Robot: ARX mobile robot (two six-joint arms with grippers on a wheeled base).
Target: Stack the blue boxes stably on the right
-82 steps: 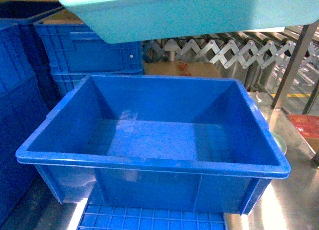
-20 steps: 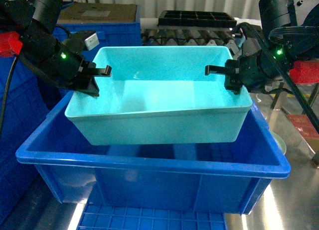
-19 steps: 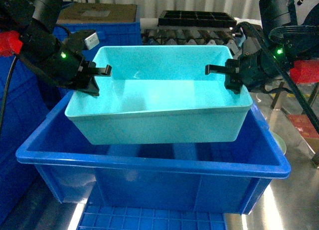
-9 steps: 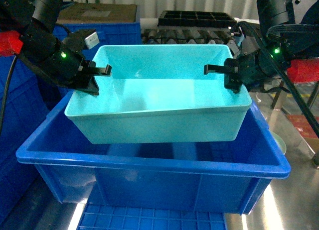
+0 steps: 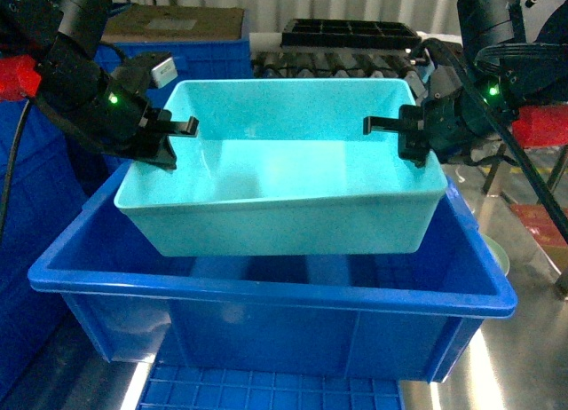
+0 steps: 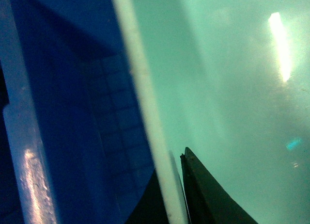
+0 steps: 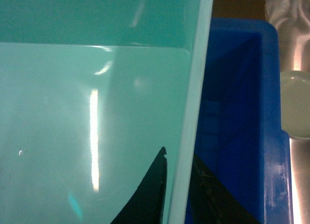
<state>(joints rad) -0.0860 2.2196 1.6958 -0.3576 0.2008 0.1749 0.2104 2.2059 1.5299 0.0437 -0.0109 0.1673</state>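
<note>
A smooth, light turquoise rectangular plastic tub (image 5: 284, 175) with tapered sides sits at the centre of the head view, its lower part sunk inside a larger royal-blue plastic crate (image 5: 266, 326) with a wide rim. The tub tilts slightly, its left end a little lower than its right. Its base is still above the crate floor.

At nine o'clock of the tub, the left gripper (image 5: 167, 142), black with a green light, straddles the tub's left wall. The left wrist view shows one dark finger (image 6: 206, 195) inside the tub and another outside, close to the pale rim, as it opens to let go of the wall. At three o'clock, the right gripper (image 5: 413, 142) is letting go of the right wall the same way; its wrist view shows a dark finger (image 7: 145, 195) inside and one outside the rim.

Beyond the crate at eleven o'clock stand more blue ribbed plastic crates (image 5: 209, 59). At twelve o'clock lies a black gridded tray (image 5: 351, 33). At four o'clock, on the shiny metal table (image 5: 524, 339), a pale green round dish (image 5: 497, 255) peeks out from beside the crate.
</note>
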